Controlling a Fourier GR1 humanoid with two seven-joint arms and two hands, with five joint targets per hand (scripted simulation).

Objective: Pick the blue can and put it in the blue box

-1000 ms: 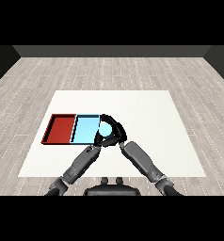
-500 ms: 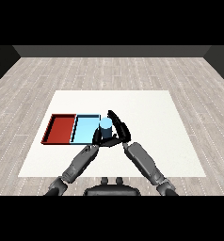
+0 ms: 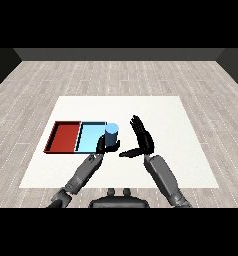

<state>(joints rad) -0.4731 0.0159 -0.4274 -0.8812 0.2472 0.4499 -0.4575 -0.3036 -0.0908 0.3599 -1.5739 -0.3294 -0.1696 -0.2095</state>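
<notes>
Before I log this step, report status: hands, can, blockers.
Left hand curled round blue can, at blue tray's right edge. Right hand open, apart from can. Nothing blocking the tray.

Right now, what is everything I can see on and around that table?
Table: one, white, on a grey wood-plank floor.
Red tray: one, red, at the table's left.
Blue tray: one, light blue, right beside the red tray.
Blue can: one, blue, upright at the blue tray's right edge.
Left hand: one, black, on a grey forearm, against the can's lower left side.
Right hand: one, black, on a grey forearm, fingers straight, apart from the can to its right.
</notes>
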